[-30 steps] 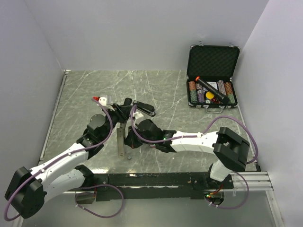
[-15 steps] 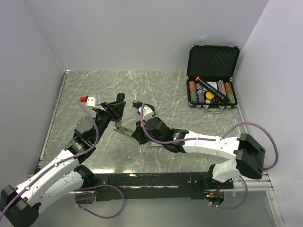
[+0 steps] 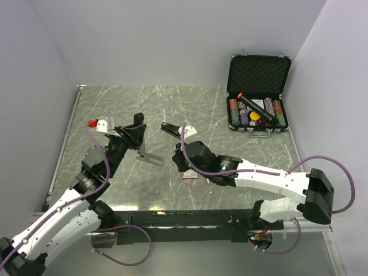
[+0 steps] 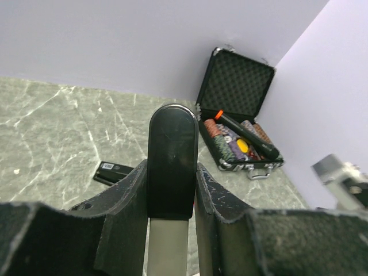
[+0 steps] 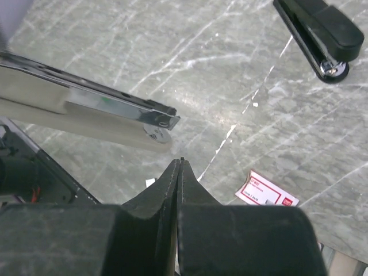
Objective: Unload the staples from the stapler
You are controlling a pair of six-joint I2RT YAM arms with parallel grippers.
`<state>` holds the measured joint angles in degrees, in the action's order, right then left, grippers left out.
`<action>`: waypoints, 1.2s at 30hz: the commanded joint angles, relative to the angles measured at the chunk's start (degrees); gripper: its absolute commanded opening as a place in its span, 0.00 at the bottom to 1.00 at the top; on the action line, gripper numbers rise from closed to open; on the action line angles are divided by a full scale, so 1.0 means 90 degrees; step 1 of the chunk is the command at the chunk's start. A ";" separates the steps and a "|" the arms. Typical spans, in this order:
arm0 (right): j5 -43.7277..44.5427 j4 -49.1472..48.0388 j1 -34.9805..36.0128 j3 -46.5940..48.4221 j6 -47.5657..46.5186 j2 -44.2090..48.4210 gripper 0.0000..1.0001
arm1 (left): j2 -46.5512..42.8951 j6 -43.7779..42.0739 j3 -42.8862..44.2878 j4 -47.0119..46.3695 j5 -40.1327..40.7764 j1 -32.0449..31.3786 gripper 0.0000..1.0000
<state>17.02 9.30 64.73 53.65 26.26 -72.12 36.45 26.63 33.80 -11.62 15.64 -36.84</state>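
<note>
My left gripper [image 3: 133, 132] pinches the stapler [image 4: 171, 149] by its black upper arm, one finger [image 4: 129, 213] pressed against each flank. The arm's rounded end sticks up past them toward 12 o'clock in my left wrist view. The stapler is off the table and hinged open. From overhead its silver rail [image 3: 152, 158] hangs out below my left fingers, long axis running 10 to 4 o'clock, free end pointing at 4 toward my right gripper [image 5: 179, 165]. That gripper is pressed together on nothing.

In my right wrist view the rail's open end sits just ahead of my closed tips at about 11 o'clock, apart from them, and the rail runs off toward 9 (the second black stapler [image 5: 319, 29] at 1 o'clock lies on the table, well apart). My right arm is nearer the rail's mouth, so I judge the next reach is its job. I cannot see any staples in the rail from here.
</note>
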 commanded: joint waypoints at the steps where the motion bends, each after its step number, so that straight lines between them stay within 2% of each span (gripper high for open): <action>1: -0.0034 0.0071 0.0044 0.0309 0.0060 -0.0160 0.00 | -0.0338 0.0351 0.0453 -0.0389 -0.0214 0.0031 0.01; 7: -0.1020 -0.0485 0.0054 0.0075 0.0509 -0.0317 0.00 | -0.0573 0.0351 0.0531 -0.0184 -0.0175 0.0021 0.01; 12: -0.1392 -0.0828 0.0054 0.0123 0.0734 -0.0707 0.00 | -0.0631 0.0439 0.0541 -0.0184 -0.0253 0.0021 0.01; 17: -0.1481 -0.1178 0.0044 0.0279 0.0647 -0.1069 0.00 | -0.0709 0.0634 0.0473 -0.0057 -0.0458 0.0021 0.01; 23: -0.0974 -0.1151 -0.0043 0.0513 0.0208 -0.1157 0.00 | -0.1022 0.0869 0.0385 0.0197 -0.0770 0.0031 0.01; 28: -0.1021 -0.1073 -0.0433 0.0631 -0.0124 -0.0855 0.00 | -0.1188 0.0849 0.0356 0.0577 -0.1053 0.0021 0.00; 36: -0.1167 -0.0633 -0.0727 0.1177 -0.0769 -0.0630 0.00 | -0.1062 0.0869 0.0317 0.0617 -0.1679 0.0031 0.01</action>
<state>6.74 3.27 58.41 59.72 23.57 -80.58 26.87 32.62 35.18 -1.78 4.54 -36.75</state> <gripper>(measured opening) 0.006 0.361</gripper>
